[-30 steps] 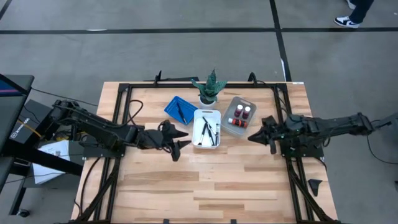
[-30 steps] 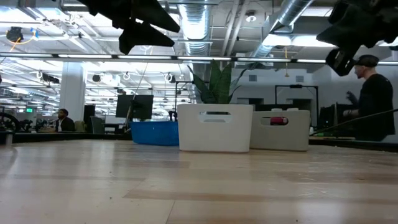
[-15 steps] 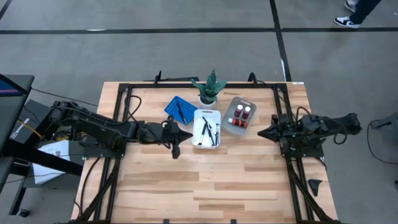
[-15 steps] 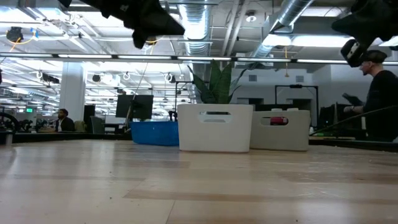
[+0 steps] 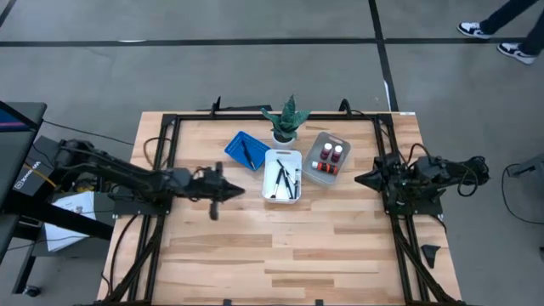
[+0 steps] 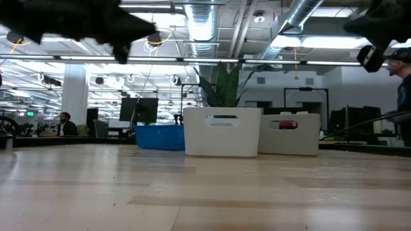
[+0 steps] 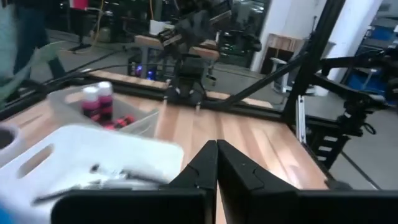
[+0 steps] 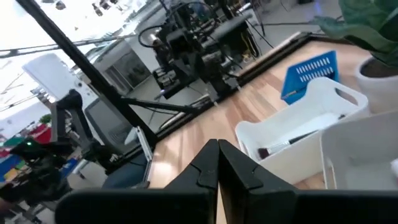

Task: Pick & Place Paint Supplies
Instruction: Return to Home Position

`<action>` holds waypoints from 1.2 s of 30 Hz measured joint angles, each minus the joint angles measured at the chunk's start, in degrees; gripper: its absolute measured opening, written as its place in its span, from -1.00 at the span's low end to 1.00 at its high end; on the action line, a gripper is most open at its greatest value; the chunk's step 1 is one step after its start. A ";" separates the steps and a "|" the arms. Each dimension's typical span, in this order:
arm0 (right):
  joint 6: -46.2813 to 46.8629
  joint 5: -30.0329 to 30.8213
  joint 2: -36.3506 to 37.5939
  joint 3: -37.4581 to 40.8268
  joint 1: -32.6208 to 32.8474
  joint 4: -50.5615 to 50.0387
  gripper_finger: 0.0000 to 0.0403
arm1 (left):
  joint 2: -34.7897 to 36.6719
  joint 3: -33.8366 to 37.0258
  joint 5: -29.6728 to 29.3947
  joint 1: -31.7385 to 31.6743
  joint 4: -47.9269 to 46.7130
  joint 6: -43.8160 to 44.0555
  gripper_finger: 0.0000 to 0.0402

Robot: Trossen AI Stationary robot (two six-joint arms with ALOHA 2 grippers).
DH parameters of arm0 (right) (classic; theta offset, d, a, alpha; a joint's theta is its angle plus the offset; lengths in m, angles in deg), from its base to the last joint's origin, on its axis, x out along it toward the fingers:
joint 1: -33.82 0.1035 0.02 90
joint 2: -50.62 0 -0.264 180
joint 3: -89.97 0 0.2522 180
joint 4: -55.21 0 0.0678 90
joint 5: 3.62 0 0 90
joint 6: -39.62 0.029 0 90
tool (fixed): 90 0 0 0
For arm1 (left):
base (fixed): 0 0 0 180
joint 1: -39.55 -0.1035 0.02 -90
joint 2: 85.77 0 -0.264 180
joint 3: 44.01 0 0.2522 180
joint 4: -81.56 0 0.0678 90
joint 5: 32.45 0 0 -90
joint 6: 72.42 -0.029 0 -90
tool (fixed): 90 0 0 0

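My left gripper (image 5: 235, 190) hangs over bare wood of the table (image 5: 280, 246), to the left of the white tray (image 5: 283, 154). Its fingers (image 7: 196, 168) are pressed together to a thin seam and carry nothing. My right gripper (image 5: 363, 179) is on the opposite side of the white tray, out past the grey tray (image 5: 316, 177) and close to the black frame rail. It is pinched closed too and is just as empty.

The white tray holds several dark-handled paintbrushes (image 5: 281, 178), lying loosely crossed. The grey tray sits just beside its right wall, turned at an angle. Inside it two pink bottles (image 5: 332, 152) stand upright with white caps, and a third bottle (image 5: 322, 167) lies on its side in front of them. From table height a strip of pink shows through the grey tray's handle slot. Whatever is printed on the bottles is too small for me to read.

The blue tray (image 5: 236, 144) lies skewed at the white tray's far left corner, with a thin brush (image 5: 247, 153) in it. Straight behind the white tray, between the blue and grey ones, stands the potted plant (image 5: 286, 119).

Far left of the white tray, off the table, a dark stand (image 5: 23, 174) carries vertical white lettering that I cannot make out. Beyond the table, a seated person (image 6: 64, 122) shows in the room.
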 joint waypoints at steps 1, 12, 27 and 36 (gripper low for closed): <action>0.54 0.22 -0.02 0.01 0.00 0.26 -1.00 | 2.94 2.12 -0.09 -0.10 -0.38 0.05 -1.00; 5.09 4.27 0.00 0.09 0.00 2.34 -1.00 | 28.47 13.03 1.65 -0.77 -13.70 -2.99 -1.00; 5.62 7.81 0.04 0.09 0.00 8.70 -1.00 | 36.19 15.37 14.54 -10.78 -13.91 -5.01 -1.00; 5.62 7.79 0.05 0.09 0.00 8.86 -1.00 | 41.75 15.37 6.08 -2.31 -20.18 -9.19 -1.00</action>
